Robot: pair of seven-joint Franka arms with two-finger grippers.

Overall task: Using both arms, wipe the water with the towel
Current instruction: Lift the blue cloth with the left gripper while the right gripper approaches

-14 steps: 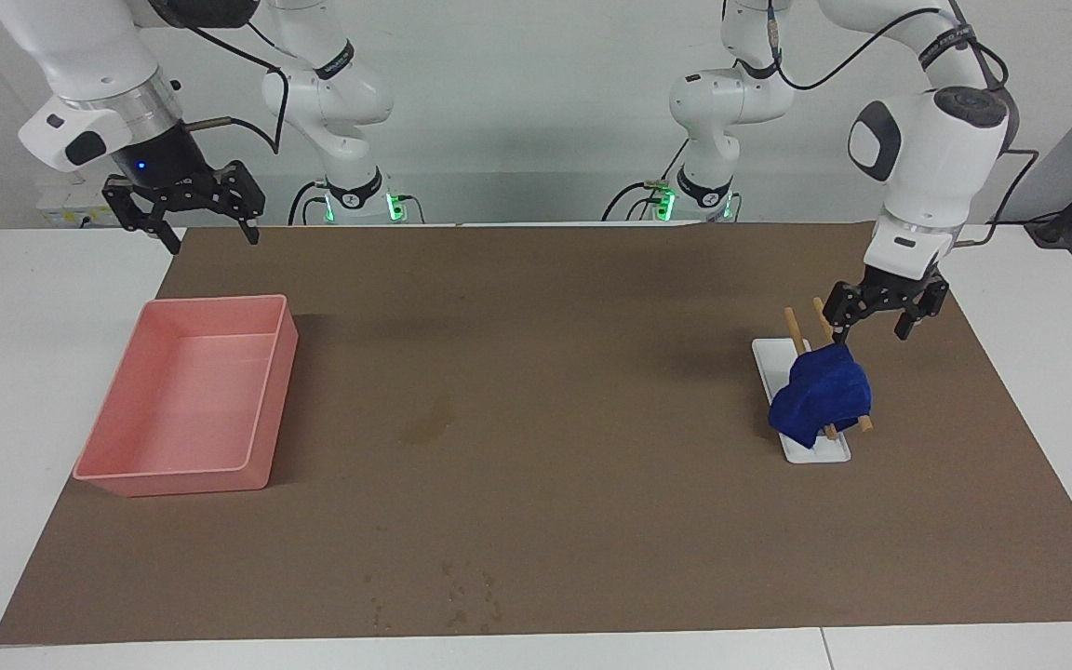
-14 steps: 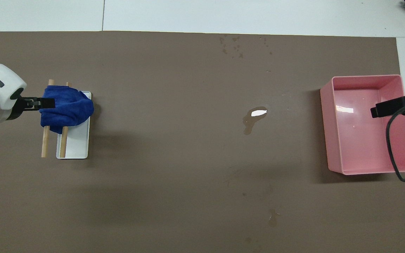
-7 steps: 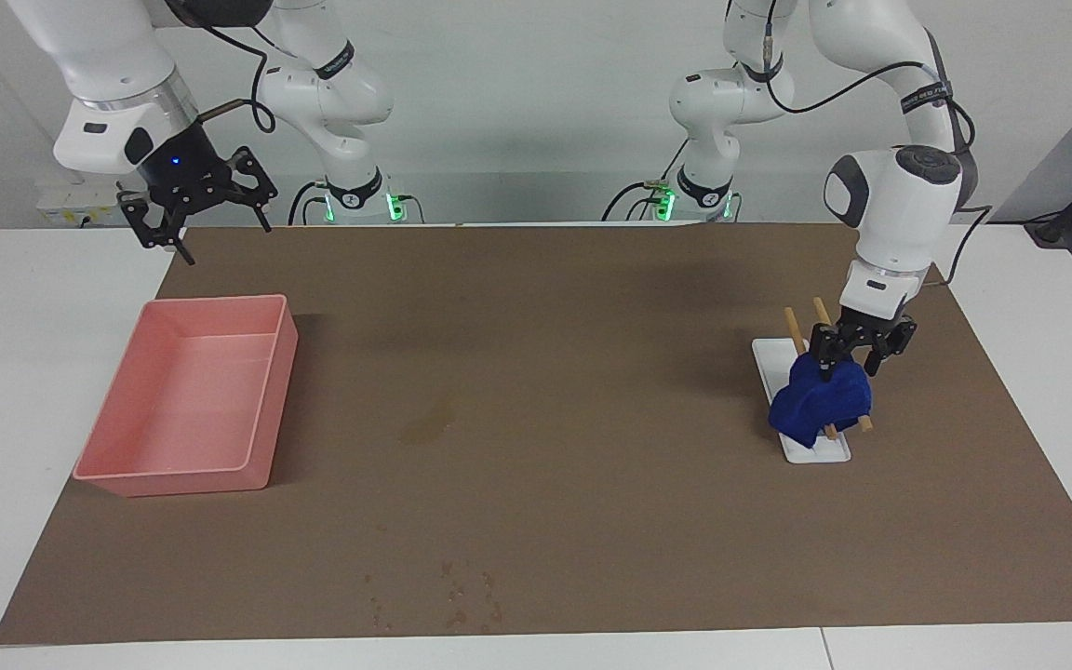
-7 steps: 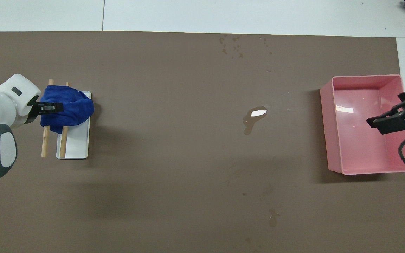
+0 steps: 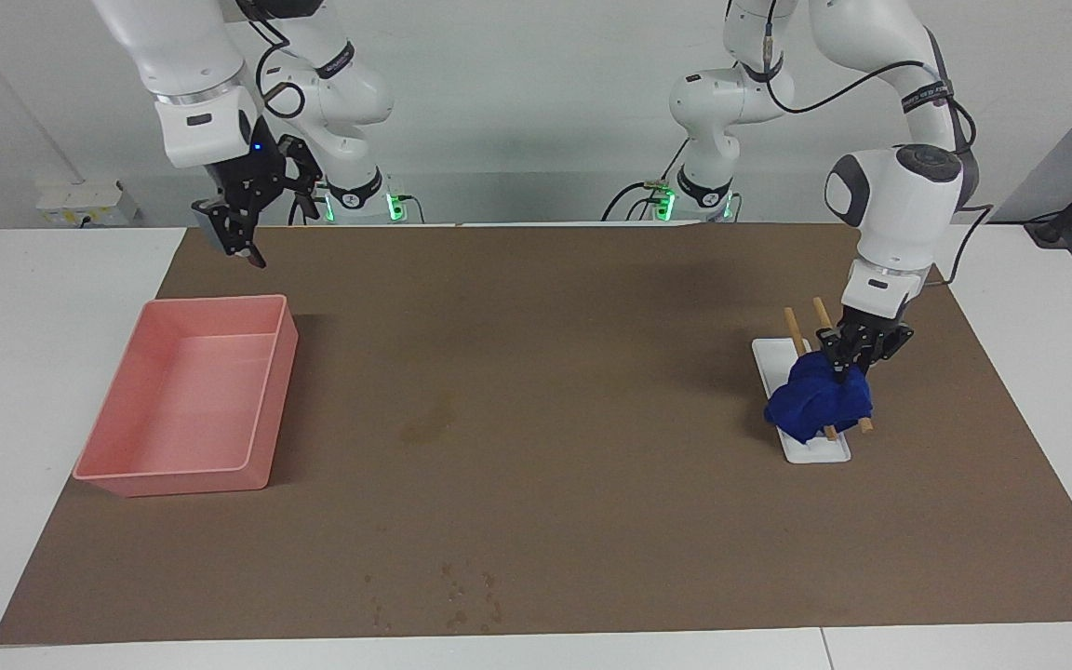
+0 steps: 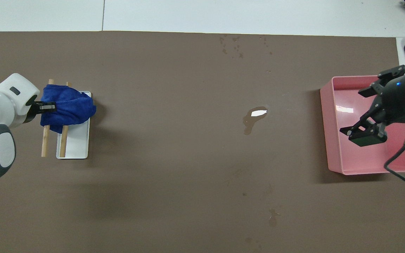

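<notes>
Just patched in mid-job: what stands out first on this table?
The deep-blue towel draped over two wooden rods on a small white tray at the left arm's end, with the left gripper pinching its top. At the right arm's end sits a big pink tray, the right gripper open in the air near it. Between them, a water patch on the brown mat.

Left gripper point(image 5: 845, 368) pinches towel point(image 5: 819, 400) on rack (over white tray point(image 5: 815, 451)); right gripper point(image 5: 246, 223) raised near pink tray point(image 5: 184, 398).
</notes>
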